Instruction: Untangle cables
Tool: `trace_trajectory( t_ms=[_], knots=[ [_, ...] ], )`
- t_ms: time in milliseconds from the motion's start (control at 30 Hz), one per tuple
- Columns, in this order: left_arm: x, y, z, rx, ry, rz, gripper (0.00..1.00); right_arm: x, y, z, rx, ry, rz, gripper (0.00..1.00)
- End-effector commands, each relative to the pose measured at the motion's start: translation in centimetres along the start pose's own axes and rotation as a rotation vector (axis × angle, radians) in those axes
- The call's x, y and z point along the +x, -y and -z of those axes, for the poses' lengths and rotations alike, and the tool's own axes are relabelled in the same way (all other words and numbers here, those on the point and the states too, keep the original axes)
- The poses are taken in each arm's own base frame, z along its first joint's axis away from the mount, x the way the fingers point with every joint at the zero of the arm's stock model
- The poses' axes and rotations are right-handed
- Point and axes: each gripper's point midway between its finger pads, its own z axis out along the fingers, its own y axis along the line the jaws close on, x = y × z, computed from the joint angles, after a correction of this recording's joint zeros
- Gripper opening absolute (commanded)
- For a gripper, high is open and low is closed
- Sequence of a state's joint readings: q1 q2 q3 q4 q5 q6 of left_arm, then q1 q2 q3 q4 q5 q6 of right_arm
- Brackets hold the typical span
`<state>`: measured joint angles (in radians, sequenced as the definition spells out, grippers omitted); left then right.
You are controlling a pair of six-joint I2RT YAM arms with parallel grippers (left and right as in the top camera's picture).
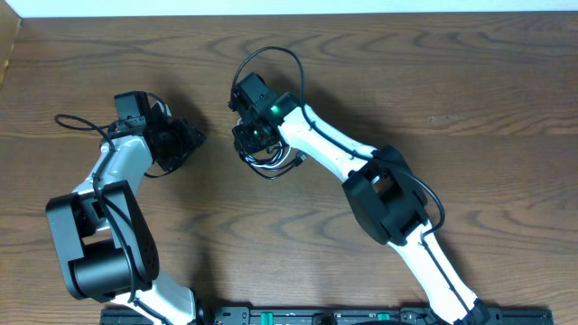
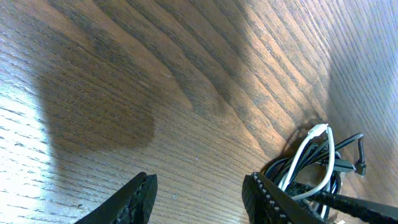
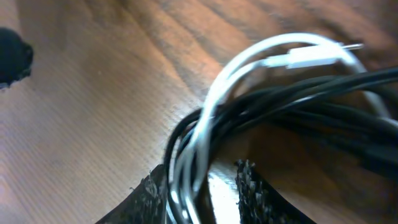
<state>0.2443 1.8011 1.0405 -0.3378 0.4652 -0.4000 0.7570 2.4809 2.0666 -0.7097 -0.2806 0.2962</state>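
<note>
The cables (image 1: 276,166) lie as a tangled bundle of black cords and one white cord on the wooden table, under my right gripper (image 1: 256,149). The right wrist view shows the bundle (image 3: 280,93) running between the fingers of my right gripper (image 3: 200,186). The jaws stand apart, with the cords against the left finger and a gap to the right one. The white cord's plug (image 3: 305,57) points right. My left gripper (image 1: 187,140) hovers left of the bundle, open and holding nothing. From the left wrist, the cables (image 2: 314,163) sit just beyond the right finger of that gripper (image 2: 199,194).
Thick black wires (image 1: 77,122) fixed to the arms loop above the right wrist (image 1: 271,56) and beside the left wrist. Bare wooden table (image 1: 433,99) surrounds the arms. A dark rail (image 1: 343,316) runs along the front edge.
</note>
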Motion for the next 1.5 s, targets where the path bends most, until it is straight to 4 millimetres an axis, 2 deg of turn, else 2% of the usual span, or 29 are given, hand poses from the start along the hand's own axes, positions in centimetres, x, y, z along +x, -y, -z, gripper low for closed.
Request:
trace_trajectory(
  t_ms=[0, 133, 300, 567, 867, 1233, 1367, 1467],
  knots=[
    [-0.4, 0.4, 0.6, 0.006, 0.016, 0.004, 0.50, 0.9, -1.1, -1.2, -0.017, -0.026, 0.041, 0.33],
    [-0.4, 0.4, 0.6, 0.006, 0.015, 0.004, 0.50, 1.1, -1.5, -1.3, -0.019, -0.029, 0.048, 0.31],
    [-0.4, 0.4, 0.6, 0.006, 0.016, 0.004, 0.50, 1.1, -1.5, -1.3, -0.019, -0.029, 0.048, 0.22],
    [-0.4, 0.4, 0.6, 0.006, 0.016, 0.004, 0.50, 1.6, -1.4, -1.4, -0.014, -0.047, 0.078, 0.22],
    [-0.4, 0.4, 0.6, 0.006, 0.016, 0.004, 0.50, 2.0, -1.3, -1.6, -0.008, -0.055, 0.086, 0.17],
    [-0.4, 0.4, 0.6, 0.006, 0.016, 0.004, 0.50, 2.2, -0.6, -1.8, 0.028, -0.059, 0.084, 0.18],
    [-0.4, 0.4, 0.6, 0.006, 0.016, 0.004, 0.50, 2.9, -0.2, -2.3, 0.033, -0.073, 0.079, 0.17],
    [-0.4, 0.4, 0.6, 0.006, 0.015, 0.004, 0.50, 3.2, 0.0, -2.6, 0.034, -0.076, 0.078, 0.12]
  ],
)
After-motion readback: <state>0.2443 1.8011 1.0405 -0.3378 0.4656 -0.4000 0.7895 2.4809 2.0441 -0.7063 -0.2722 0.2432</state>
